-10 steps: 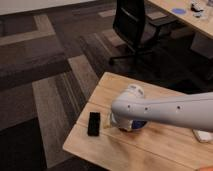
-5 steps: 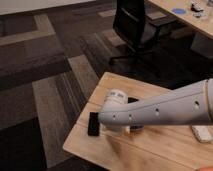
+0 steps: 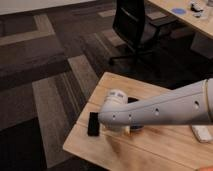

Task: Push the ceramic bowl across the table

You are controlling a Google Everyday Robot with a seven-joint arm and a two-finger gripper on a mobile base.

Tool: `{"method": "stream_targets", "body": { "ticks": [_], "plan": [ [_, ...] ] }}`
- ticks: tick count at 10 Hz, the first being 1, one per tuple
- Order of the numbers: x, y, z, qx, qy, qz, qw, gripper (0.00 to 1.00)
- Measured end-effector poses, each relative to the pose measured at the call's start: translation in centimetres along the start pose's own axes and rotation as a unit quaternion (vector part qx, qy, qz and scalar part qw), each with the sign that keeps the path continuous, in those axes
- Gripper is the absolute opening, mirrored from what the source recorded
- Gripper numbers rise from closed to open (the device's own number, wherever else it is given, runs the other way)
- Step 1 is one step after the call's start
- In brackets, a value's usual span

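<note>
The ceramic bowl is almost wholly hidden behind my arm. Only a dark-blue sliver shows under the arm and a dark edge above it, near the middle of the light wood table. My arm reaches in from the right across the table. The gripper is at its left end, low over the table by the bowl's left side, between the bowl and a small black block.
The black block lies near the table's left edge. A small white object lies at the table's right. A black office chair stands behind the table. A paler desk with a blue disc stands at the top right. Dark carpet lies to the left.
My arm has turned slightly over the table. It now covers the bowl, which showed under the wrist a second ago. The black block stays where it was.
</note>
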Motion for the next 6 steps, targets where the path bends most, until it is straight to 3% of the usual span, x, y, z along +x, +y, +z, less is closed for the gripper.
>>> {"method": "stream_targets", "body": {
  "ticks": [2, 3, 5, 6],
  "plan": [
    [-0.8, -0.1, 0.1, 0.000, -0.001, 0.007, 1.0000, 0.65],
    [-2.9, -1.1, 0.2, 0.010, -0.008, 0.020, 0.9997, 0.65],
    [-5.7, -1.0, 0.5, 0.036, -0.020, 0.006, 0.9991, 0.65],
    [-6.0, -0.4, 0.4, 0.061, -0.032, -0.021, 0.9974, 0.65]
  ]
}}
